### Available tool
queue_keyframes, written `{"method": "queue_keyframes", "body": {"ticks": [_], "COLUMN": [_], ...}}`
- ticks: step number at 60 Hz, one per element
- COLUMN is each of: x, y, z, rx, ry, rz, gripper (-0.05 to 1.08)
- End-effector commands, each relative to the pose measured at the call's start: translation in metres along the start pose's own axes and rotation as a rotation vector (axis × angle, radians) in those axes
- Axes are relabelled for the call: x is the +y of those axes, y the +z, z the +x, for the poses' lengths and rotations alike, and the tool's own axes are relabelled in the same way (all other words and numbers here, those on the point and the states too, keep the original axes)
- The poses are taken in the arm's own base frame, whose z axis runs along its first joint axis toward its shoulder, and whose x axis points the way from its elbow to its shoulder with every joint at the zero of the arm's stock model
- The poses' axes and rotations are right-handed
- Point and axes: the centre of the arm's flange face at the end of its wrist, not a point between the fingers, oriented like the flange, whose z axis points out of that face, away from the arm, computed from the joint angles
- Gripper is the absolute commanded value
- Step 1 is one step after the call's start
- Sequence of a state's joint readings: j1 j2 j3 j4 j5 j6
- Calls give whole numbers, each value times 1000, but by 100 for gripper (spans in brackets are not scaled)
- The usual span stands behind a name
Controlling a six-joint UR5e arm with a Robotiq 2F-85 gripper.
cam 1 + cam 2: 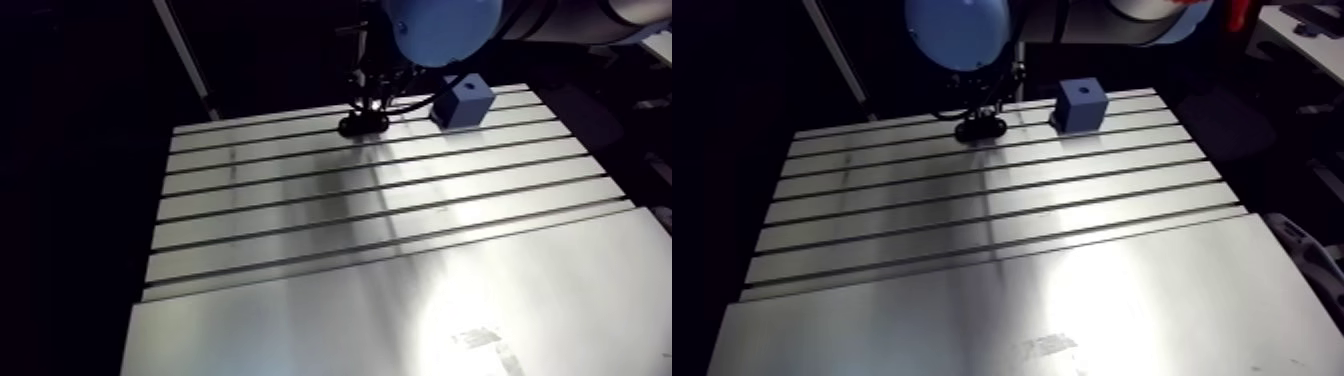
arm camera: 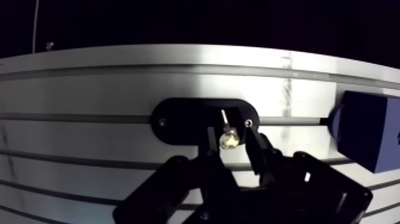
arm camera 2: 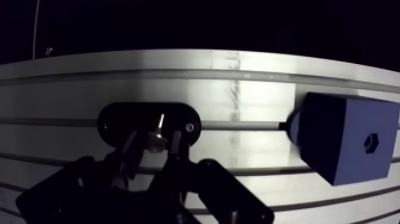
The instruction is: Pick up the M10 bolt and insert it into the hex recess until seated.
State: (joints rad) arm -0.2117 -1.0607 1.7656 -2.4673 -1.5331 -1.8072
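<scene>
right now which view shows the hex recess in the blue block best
The wrist view, right eye: the hex recess shows on the near face of the blue block, its six-sided outline readable. The left-eye wrist view shows only part of the block. The arm views show the recess only as a dark dot on the block.

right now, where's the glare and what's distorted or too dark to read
arm view: strong glare washes out the near smooth part of the table, surroundings near black; wrist view: the slots bow into curves from the wide lens, the bolt head catches a bright glint, the black plate under it is too dark for detail, the hex recess in the blue block reads clearly
</scene>
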Motion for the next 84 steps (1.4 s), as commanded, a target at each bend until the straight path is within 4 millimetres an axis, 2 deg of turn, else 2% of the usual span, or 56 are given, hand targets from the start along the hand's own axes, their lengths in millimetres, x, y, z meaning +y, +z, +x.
{"method": "queue_keyframes", "body": {"ticks": [1, 66, 84], "x": [0, -1, 0], "y": [0, -1, -3], "z": [0, 1, 1], "rx": [1, 2, 4], "ry": [-1, 5, 7], "rz": [0, 0, 0], "gripper": [62, 70, 78]}}
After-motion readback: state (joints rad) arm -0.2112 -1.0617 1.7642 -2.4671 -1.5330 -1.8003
